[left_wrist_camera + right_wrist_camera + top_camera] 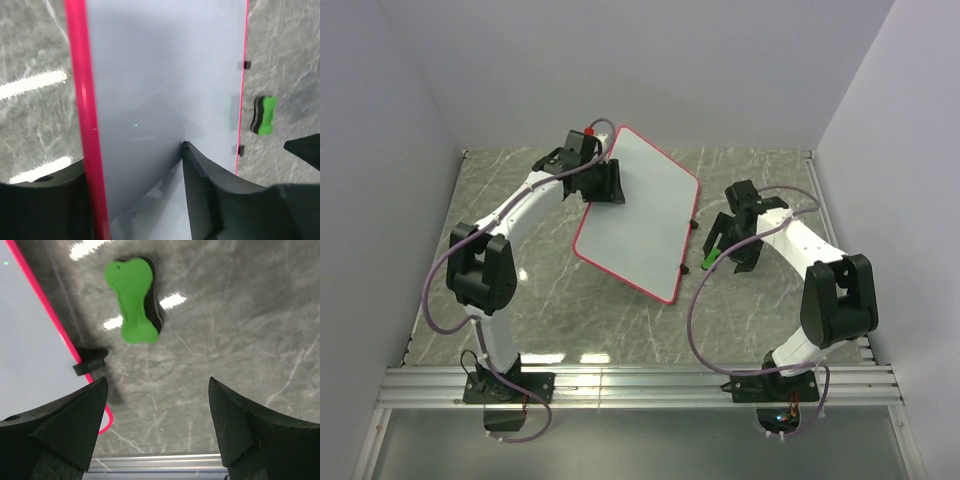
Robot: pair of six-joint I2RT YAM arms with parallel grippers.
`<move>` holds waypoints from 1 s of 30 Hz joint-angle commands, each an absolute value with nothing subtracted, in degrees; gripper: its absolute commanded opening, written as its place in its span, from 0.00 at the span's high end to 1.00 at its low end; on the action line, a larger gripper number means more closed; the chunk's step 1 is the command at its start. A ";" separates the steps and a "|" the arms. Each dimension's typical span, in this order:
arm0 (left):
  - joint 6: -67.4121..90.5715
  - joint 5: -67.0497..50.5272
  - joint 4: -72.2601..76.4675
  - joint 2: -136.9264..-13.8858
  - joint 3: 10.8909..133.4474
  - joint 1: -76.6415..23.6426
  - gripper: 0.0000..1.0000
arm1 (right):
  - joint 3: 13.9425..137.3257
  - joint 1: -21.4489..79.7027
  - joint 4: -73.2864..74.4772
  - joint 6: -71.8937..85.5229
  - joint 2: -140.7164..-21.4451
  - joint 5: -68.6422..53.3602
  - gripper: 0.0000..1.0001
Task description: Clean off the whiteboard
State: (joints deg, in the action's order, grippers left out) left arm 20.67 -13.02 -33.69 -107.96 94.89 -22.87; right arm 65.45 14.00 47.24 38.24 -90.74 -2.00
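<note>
Leftmost, the left arm rises from its base at the near edge, bends at the elbow and stretches its forearm away and to the right, ending with the left hand at the board's far-left edge. Its wrist view shows that hand opening around the board's edge: one finger lies outside the red rim and the other over the white face, with the rim between them. The board sits at mid-surface, turned diagonally, and looks tilted with the left side higher; whether its right edge rests on the grey marbled surface I cannot tell. Small black tabs stick out from that right edge. Just beside them, apart from the rim, a green eraser lies on the surface, also seen past the board from the left wrist. Farther right, the right arm climbs from its base, folds sharply at the elbow and reaches back to the left, its wrist pitched downward. The right hand hangs above the eraser, fingers spread wide and grasping nothing, with bare surface between them.
</note>
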 commanded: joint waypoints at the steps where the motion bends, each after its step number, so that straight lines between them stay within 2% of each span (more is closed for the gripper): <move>1: 19.16 -13.54 -43.94 -110.30 92.20 -26.81 0.44 | 66.61 14.24 46.67 37.18 -87.10 -1.06 0.12; 6: 20.12 -11.34 -44.65 -110.13 92.81 -26.81 0.35 | 69.17 14.24 48.07 35.07 -87.19 -0.70 0.12; 8: 20.56 -10.55 -44.82 -109.51 93.08 -26.81 0.29 | 69.08 14.24 47.99 34.63 -86.93 -1.14 0.12; 10: 20.74 -9.32 -45.26 -108.73 93.34 -26.81 0.19 | 68.38 14.15 47.46 34.37 -86.22 -1.67 0.12; 13: 21.27 -6.69 -45.53 -106.80 94.30 -26.81 0.15 | 67.06 14.24 46.67 34.10 -85.26 -2.81 0.12; 15: 21.88 -5.54 -45.35 -104.78 94.92 -26.81 0.09 | 66.27 14.15 46.23 33.84 -84.56 -3.16 0.12; 30: 22.76 3.16 -53.34 -100.46 108.80 -26.81 0.01 | 65.83 14.24 45.44 32.96 -82.18 -4.75 0.12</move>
State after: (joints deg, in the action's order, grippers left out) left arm 22.24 -0.27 -50.54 -104.16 104.44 -26.72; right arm 65.23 14.00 46.52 33.80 -85.58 -4.29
